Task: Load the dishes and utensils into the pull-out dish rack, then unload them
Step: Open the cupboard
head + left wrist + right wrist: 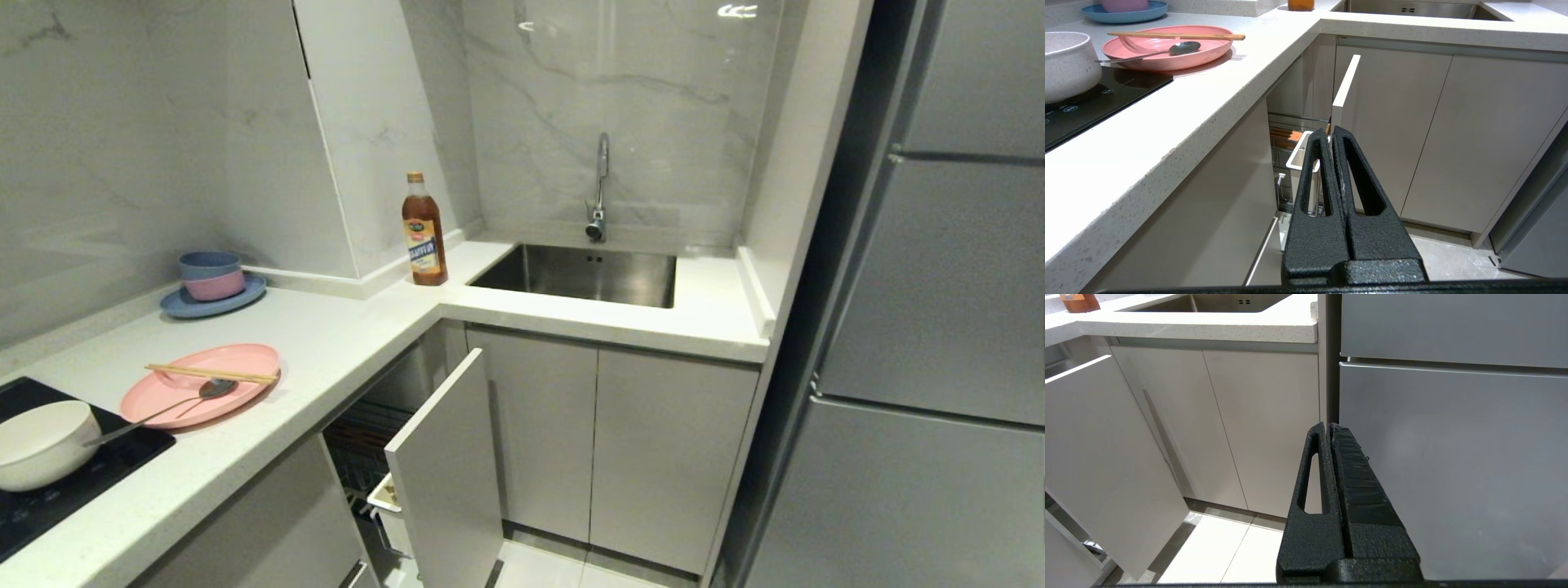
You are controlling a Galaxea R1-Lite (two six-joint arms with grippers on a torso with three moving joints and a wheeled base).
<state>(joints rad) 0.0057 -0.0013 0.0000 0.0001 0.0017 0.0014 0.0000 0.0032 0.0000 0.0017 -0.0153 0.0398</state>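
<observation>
Fridge (939, 286): fills the 3 o'clock side of the room, doors closed.
Counter (343, 343): L-shaped, running from 9 o'clock round to the sink (584, 273) at 12 o'clock; a bottle (424, 231) stands just beside the sink.
Rack (388, 490): at 6 o'clock under the counter, pulled partly out with its grey door front (445, 474) standing forward; wire basket and white cup (1299, 153) show behind it, and nothing of the load is visible inside.
Plate (201, 384): pink, flat on the counter at 9 o'clock.
Bowl (42, 445): cream, on the black hob (49, 490) at 8 o'clock, touching nothing of the rack.
Chopsticks (211, 374): lying across the plate.
Spoon (167, 406): bowl end on the plate, handle reaching toward the bowl.
Left gripper (1329, 132): fingers pressed together, empty, hanging low in front of the rack.
Right gripper (1329, 426): fingers pressed together, empty, hanging low facing the fridge and cabinets.
Progress: by my reckoning nothing is loaded; all four pieces remain to go in, and the unloading after that.
</observation>
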